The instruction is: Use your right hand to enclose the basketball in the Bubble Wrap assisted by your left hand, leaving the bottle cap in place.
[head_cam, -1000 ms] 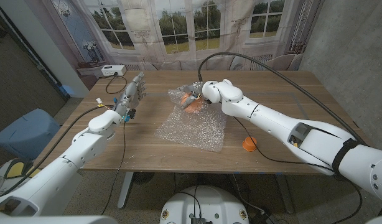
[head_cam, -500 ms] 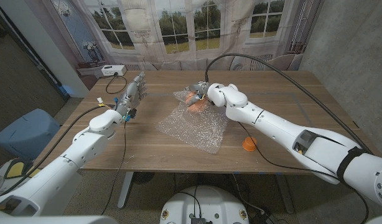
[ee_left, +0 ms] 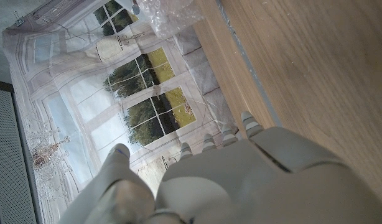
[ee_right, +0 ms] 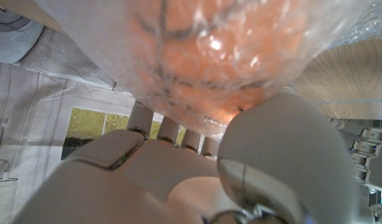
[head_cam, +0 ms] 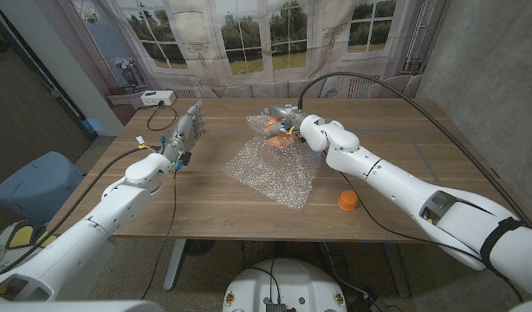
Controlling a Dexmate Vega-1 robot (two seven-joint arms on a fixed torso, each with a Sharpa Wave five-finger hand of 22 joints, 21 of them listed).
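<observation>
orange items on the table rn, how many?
2. A basketball at the table's far middle, under the bubble wrap and gripped by the right hand; a bottle cap near the front right edge. Wrap may hide more.

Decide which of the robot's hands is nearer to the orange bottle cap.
Right. The right hand is at the basketball, up-table from the bottle cap; the left hand is across the table.

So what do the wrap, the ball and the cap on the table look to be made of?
Bubble Wrap: clear, glossy plastic film, dimpled with bubbles. Basketball: orange with dark seam lines, probably rubber or foam; seen through wrap, so unsure. Bottle cap: orange, likely moulded plastic; too small to judge finish.
</observation>
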